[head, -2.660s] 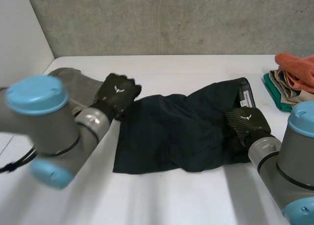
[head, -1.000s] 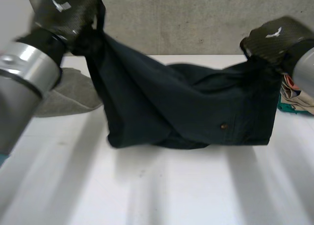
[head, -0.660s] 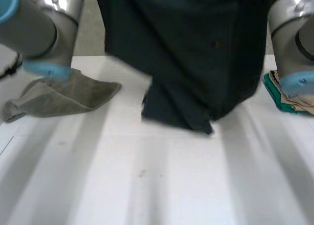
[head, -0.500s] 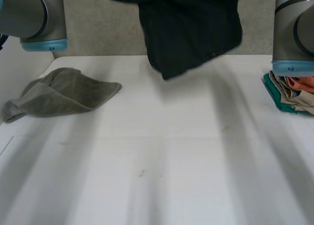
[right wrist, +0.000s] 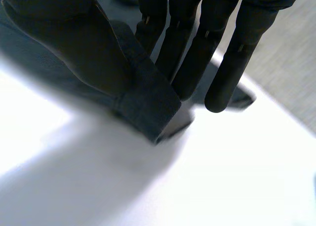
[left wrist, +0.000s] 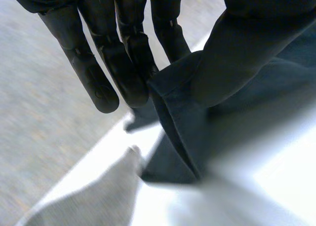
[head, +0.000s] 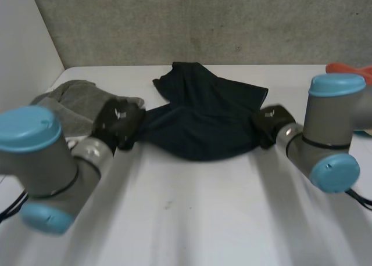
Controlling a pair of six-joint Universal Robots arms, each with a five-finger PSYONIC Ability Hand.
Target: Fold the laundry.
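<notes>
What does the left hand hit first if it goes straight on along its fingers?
The dark garment: the left hand pinches its edge, and the rest of it lies heaped just ahead. Depth is hard to judge.

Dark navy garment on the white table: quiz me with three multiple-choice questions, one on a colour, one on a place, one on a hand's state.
1. What colour is the crumpled garment lying on the white table?
A) orange
B) dark navy
C) white

2. Where is the crumpled grey-green towel?
A) on top of the garment
B) at the table's near edge
C) beside the left hand, across the garment from the right hand

3. What is the left hand doing?
A) pinching the garment's hem between thumb and straight fingers
B) resting open on bare table
C) curled into an empty fist

Answers:
1 B, the cloth reads dark navy in the head view.
2 C, the head view shows the towel next to the left hand.
3 A, the left wrist view shows the hem caught between thumb and fingers.
</notes>
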